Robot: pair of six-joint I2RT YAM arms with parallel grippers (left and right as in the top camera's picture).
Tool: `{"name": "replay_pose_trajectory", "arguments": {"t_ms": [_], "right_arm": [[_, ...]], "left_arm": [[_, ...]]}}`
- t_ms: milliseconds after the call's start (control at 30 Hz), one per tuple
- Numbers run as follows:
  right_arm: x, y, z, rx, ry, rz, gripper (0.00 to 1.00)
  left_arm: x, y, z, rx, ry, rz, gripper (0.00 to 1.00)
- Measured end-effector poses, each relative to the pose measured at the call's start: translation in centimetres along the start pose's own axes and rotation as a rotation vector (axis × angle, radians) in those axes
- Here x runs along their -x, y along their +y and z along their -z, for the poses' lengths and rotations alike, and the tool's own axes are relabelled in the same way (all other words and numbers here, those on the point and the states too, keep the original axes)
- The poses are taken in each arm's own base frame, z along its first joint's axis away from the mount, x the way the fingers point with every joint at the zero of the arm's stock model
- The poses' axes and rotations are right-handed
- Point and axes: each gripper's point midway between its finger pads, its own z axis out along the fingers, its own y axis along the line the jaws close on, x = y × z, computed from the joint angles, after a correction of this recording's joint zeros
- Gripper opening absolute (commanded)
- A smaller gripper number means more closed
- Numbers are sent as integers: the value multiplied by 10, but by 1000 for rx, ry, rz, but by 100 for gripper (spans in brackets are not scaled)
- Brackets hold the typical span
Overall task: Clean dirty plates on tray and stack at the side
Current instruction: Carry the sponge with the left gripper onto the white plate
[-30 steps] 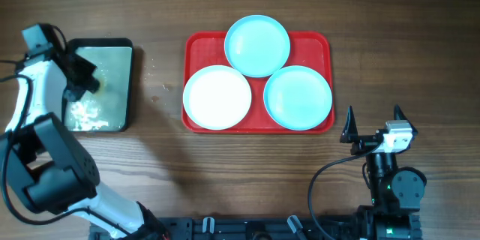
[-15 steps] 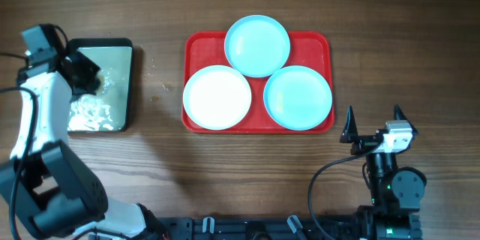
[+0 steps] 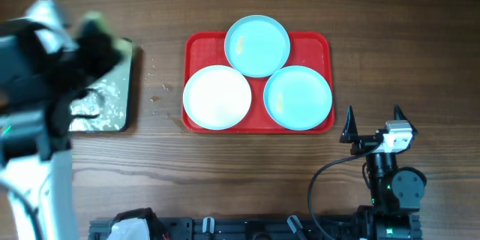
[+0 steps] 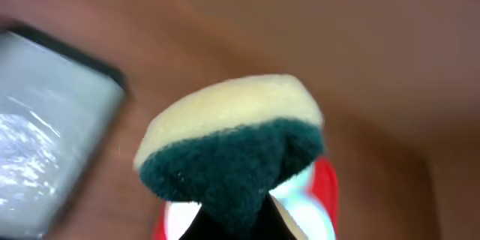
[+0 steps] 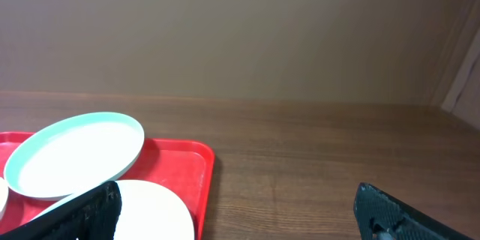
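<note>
Nearest, just off the near right corner of the red tray (image 3: pixel 324 42): right gripper (image 3: pixel 373 121), fingers spread. On the tray, long axis left-right: white plate (image 3: pixel 217 97) beside turquoise plate (image 3: pixel 298 97); second turquoise plate (image 3: pixel 257 46) overhanging the far rim. Well left of the tray: left gripper (image 3: pixel 96 36), blurred, clamped on sponge (image 4: pixel 232 139).
</note>
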Motion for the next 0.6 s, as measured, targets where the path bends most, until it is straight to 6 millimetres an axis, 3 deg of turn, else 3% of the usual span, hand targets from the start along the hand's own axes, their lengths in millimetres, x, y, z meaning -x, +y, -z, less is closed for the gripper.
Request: {"name": "replay_pose_trajectory", "arguments": {"t_ms": [67, 200, 267, 333, 433, 533, 600], "right_arm": [[0, 0, 0, 0, 0, 0, 100], [0, 0, 0, 0, 0, 0, 100], [0, 0, 0, 0, 0, 0, 100], [0, 0, 0, 0, 0, 0, 100], [0, 0, 0, 0, 0, 0, 100], [0, 0, 0, 0, 0, 0, 100], [0, 0, 0, 0, 0, 0, 100]], "left_arm": [[-33, -15, -30, -37, 138, -25, 4], [-118, -37, -99, -62, 420, -86, 4], [-150, -42, -125, -28, 495, -97, 4], [-187, -39, -159, 64, 556, -118, 4], [-223, -29, -199, 186, 568, -144, 4], [-256, -19, -222, 264, 599, -183, 4], [-272, -9, -226, 321, 624, -210, 4]]}}
